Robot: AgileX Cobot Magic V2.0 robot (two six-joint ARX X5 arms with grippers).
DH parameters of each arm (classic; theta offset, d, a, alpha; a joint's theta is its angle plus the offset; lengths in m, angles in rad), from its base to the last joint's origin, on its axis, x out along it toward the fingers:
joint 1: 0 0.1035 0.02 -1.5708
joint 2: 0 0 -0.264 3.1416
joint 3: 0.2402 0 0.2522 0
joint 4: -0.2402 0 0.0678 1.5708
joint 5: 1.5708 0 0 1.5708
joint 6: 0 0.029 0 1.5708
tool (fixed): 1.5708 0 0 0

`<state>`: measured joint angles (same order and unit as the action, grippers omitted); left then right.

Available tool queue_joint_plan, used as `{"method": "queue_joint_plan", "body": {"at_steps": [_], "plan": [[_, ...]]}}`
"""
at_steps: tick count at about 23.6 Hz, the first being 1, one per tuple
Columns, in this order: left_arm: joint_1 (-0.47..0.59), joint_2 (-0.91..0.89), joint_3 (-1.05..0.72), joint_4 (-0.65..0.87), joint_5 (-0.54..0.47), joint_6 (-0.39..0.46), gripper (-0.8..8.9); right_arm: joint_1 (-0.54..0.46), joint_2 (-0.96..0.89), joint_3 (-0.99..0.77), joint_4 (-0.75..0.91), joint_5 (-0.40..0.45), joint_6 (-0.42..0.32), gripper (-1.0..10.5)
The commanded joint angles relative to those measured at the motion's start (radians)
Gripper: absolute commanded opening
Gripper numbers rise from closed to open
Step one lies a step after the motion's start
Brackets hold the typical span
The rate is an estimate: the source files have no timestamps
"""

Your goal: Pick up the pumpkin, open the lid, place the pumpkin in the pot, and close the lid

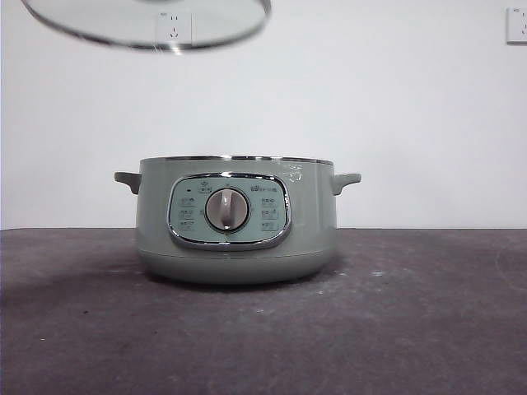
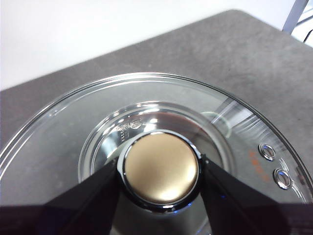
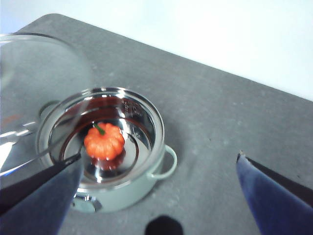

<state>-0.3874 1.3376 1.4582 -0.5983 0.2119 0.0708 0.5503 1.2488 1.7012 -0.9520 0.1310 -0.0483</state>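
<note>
The sage-green pot point(image 1: 236, 220) stands uncovered on the dark table, its dial facing the front view. In the right wrist view the orange pumpkin point(image 3: 104, 141) lies inside the pot point(image 3: 122, 191) on its shiny bottom. My left gripper point(image 2: 161, 174) is shut on the knob point(image 2: 161, 166) of the glass lid point(image 2: 73, 132) and holds the lid in the air, up and to the left of the pot; its rim shows at the top of the front view point(image 1: 148, 25) and in the right wrist view point(image 3: 39, 73). My right gripper point(image 3: 156, 169) is open and empty, high above the table beside the pot.
The grey table point(image 1: 412, 313) runs to a white wall with a socket point(image 1: 516, 25). A metal frame piece point(image 2: 301, 17) shows beyond the table's far corner in the left wrist view.
</note>
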Motion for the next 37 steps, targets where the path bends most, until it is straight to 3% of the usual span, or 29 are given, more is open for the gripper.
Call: {"method": "queue_joint_plan", "body": {"at_steps": [1, 6, 19, 37], "plan": [[-0.013, 0.053, 0.003, 0.088, 0.007, 0.012, -0.09, 0.003, -0.039, -0.003, -0.039, -0.026, 0.026, 5.4], [-0.032, 0.162, 0.003, 0.198, 0.006, 0.012, -0.09, 0.003, -0.090, -0.003, -0.105, -0.129, 0.058, 5.4], [-0.065, 0.341, 0.003, 0.349, 0.000, 0.012, -0.09, 0.014, -0.107, -0.003, -0.217, -0.134, 0.082, 5.4], [-0.085, 0.415, 0.003, 0.320, -0.003, 0.011, -0.09, 0.015, -0.109, -0.003, -0.228, -0.135, 0.080, 5.4]]}}
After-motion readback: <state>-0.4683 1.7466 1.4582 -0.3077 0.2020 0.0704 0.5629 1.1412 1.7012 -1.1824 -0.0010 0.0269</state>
